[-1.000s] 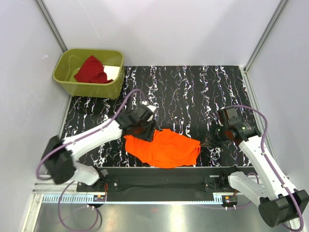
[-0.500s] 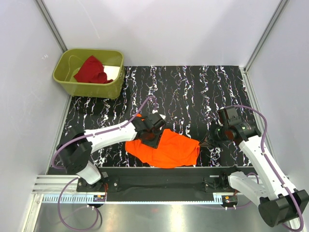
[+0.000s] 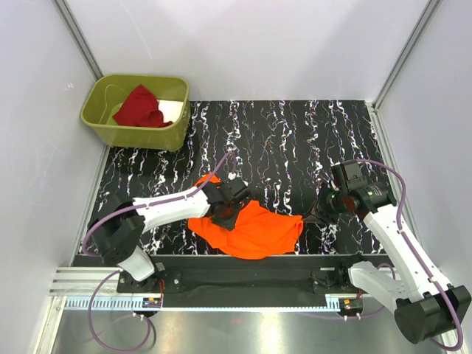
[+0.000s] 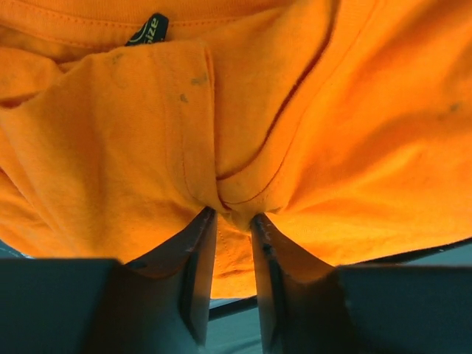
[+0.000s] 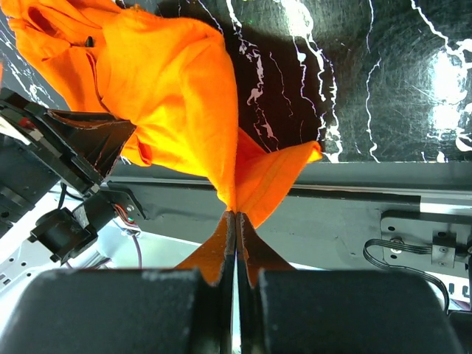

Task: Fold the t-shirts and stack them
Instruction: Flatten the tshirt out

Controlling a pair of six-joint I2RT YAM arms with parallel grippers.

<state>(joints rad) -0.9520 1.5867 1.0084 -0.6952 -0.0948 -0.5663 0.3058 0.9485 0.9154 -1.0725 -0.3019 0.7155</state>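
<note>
White walls [image 3: 258,51] box the black marbled bench [image 3: 295,140]. Orange t-shirt [image 3: 254,230] bunched by its near edge, left hand [image 4: 232,218] still part open at it and right hand [image 5: 236,216] clamped on it.

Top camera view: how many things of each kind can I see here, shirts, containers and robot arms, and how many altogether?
T-shirts: 2, the orange t-shirt and the dark red t-shirt
Bins: 1, the olive-green bin
Robot arms: 2, the left arm and the right arm
Total: 5
</note>
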